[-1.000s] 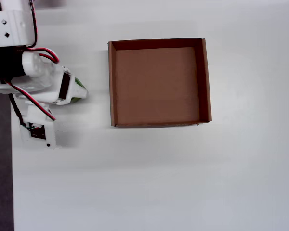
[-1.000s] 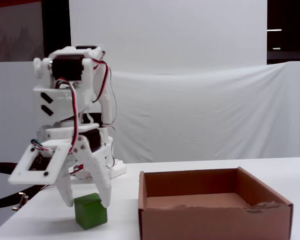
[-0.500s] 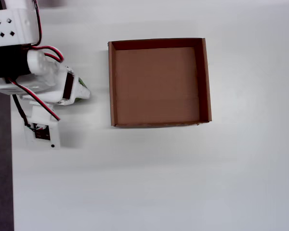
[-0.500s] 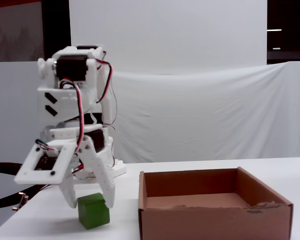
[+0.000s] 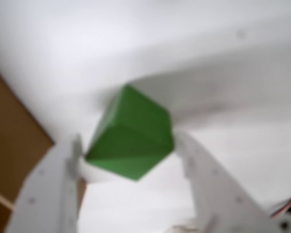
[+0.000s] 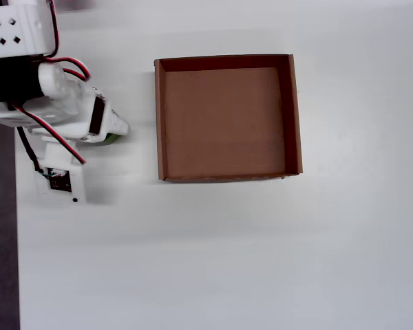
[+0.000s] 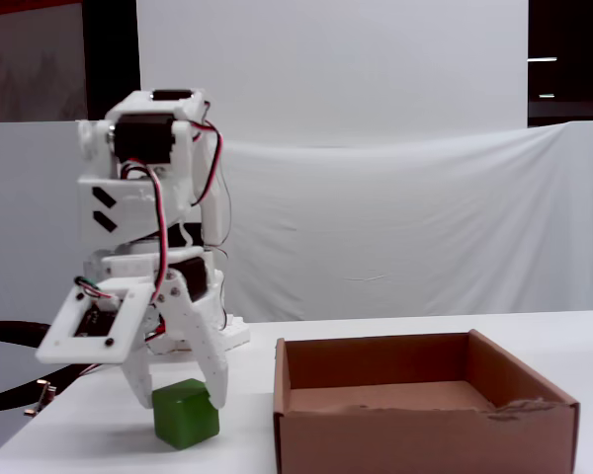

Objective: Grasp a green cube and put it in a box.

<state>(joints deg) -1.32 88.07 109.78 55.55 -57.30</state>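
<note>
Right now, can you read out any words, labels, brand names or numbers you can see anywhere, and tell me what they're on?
None: no readable text in any view.
The box has plain brown walls and floor.
The green cube has plain faces.
The gripper and the arm's white parts carry only holes and dark cutouts, no lettering.

A plain white surface (image 7: 395, 331) is filling the scene, lying evenly lit with only soft shadows on it. Behind the surface in the fixed view, a white cloth backdrop (image 7: 425, 217) is hanging with faint creases, and a brighter white panel (image 7: 326, 69) is standing above it. Dark room space (image 7: 568, 59) is showing beside the panel. In the overhead view, a dark grey strip (image 6: 0, 261) is running along the surface's left edge.
</note>
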